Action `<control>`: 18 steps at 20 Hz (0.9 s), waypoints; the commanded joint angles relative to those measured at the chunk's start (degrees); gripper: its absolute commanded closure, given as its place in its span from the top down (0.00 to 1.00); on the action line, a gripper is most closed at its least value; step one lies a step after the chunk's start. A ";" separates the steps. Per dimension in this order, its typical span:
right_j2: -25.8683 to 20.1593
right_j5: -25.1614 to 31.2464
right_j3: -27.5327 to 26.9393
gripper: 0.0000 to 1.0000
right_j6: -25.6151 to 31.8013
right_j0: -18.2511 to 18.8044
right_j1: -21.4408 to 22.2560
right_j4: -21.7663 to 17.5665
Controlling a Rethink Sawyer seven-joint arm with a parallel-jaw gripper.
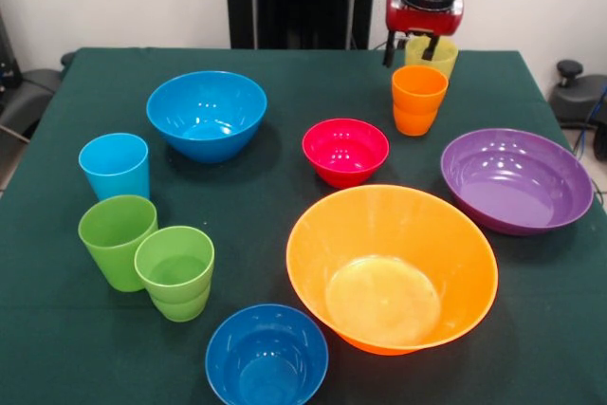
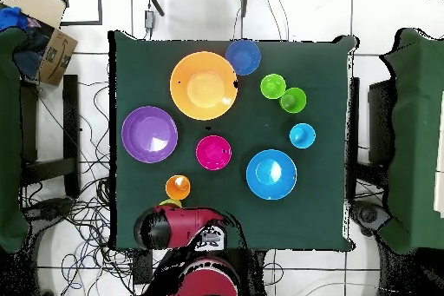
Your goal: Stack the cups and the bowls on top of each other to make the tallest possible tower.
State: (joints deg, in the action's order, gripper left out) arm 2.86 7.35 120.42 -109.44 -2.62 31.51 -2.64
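Observation:
My gripper [image 1: 409, 50] is open at the table's far right, low over the yellow cup [image 1: 438, 56], one finger inside its rim and one outside. The orange cup [image 1: 418, 100] stands just in front of it, upright. The red bowl [image 1: 345, 151], purple bowl [image 1: 517, 180], large orange bowl [image 1: 392, 267], big blue bowl [image 1: 206, 115] and small blue bowl [image 1: 266, 356] sit apart. The light blue cup [image 1: 115, 166], plain green cup [image 1: 117, 240] and stepped green cup [image 1: 175, 272] stand at the left. Nothing is stacked; no tower shows.
The green tablecloth [image 1: 285, 206] covers the whole table. In the overhead view the red arm [image 2: 186, 227] hides the gripper, next to the orange cup [image 2: 177, 187]. A cardboard box [image 2: 52, 45] sits off the table.

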 commanded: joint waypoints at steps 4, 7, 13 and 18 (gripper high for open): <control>-7.14 -2.83 -2.23 1.00 -6.39 2.05 -1.42 -0.76; -7.56 -3.19 -2.12 0.00 -6.35 2.45 -1.52 -0.95; -8.31 -3.25 -1.99 0.00 -5.80 3.24 -1.38 -1.60; -11.75 -0.49 -0.23 0.00 -4.36 6.66 0.74 -1.81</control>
State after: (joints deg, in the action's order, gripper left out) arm -0.45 7.38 120.70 -109.44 1.13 32.62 -2.66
